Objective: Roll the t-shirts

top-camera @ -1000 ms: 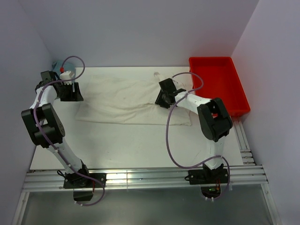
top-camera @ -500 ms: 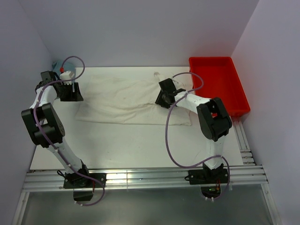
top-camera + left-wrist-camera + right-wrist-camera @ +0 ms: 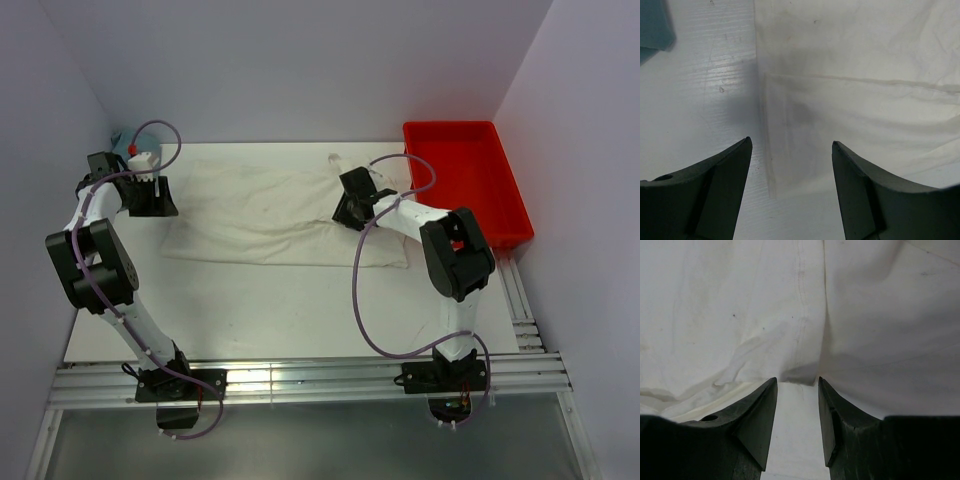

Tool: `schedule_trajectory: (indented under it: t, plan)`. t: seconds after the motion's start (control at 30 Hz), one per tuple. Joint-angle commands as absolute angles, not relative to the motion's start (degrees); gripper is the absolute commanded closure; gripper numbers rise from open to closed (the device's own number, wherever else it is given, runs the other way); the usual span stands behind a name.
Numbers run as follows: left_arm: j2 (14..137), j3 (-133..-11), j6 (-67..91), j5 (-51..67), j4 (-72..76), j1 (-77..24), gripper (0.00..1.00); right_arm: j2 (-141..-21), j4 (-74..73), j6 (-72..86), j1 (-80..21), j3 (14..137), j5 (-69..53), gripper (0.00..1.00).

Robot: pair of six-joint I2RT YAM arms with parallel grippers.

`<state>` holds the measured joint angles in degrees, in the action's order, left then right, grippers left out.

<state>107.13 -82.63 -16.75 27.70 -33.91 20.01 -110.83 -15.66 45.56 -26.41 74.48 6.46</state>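
A cream-white t-shirt lies flat, folded into a long band across the far half of the table. Its left edge and a hem line show in the left wrist view. My left gripper hovers at that left end, open, its fingers astride the shirt's corner without touching it. My right gripper sits low over the band's right part. It is open, with its fingertips at a seam and fold of the fabric and only a pale flat surface between them.
A red bin stands at the back right, beside the right arm. A teal object lies in the back left corner. Aluminium rails run along the near edge. Walls close in on three sides.
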Motion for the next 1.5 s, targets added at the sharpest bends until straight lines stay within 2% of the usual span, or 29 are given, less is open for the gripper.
schedule_trajectory:
  t: [0.0, 0.3, 0.47, 0.5, 0.63, 1.1, 1.3, 1.47]
  plan:
    - [107.3, -83.8, -16.4, 28.6, -33.0, 19.9, 0.3, -110.4, -15.2, 45.7, -25.8, 73.8, 7.9, 0.54]
    - [107.2, -83.9, -16.4, 28.5, -33.2, 19.8, 0.3, -112.4, -14.6, 45.9, -25.5, 75.3, 6.8, 0.57]
    - [107.3, -84.0, -16.3, 28.1, -33.2, 19.9, 0.3, -113.0, -14.5, 46.0, -25.4, 76.4, 6.3, 0.78]
    - [107.3, -84.0, -16.3, 28.2, -33.2, 19.8, 0.3, -113.2, -14.5, 45.9, -25.4, 76.6, 6.3, 0.85]
    - [107.5, -84.1, -16.3, 28.1, -33.2, 19.8, 0.3, -114.0, -16.3, 44.9, -25.2, 80.4, 6.2, 0.93]
    - [108.6, -84.3, -15.9, 27.0, -32.5, 19.7, 0.3, -123.3, -23.6, 40.6, -24.3, 101.1, 5.6, 0.94]
    - [110.4, -85.1, -15.6, 26.3, -32.3, 19.5, 0.3, -127.5, -22.2, 39.4, -23.7, 104.8, 4.0, 0.89]
    - [111.4, -85.1, -15.3, 25.2, -31.9, 19.1, 0.3, -129.4, -18.5, 38.8, -23.6, 105.5, 2.0, 0.89]
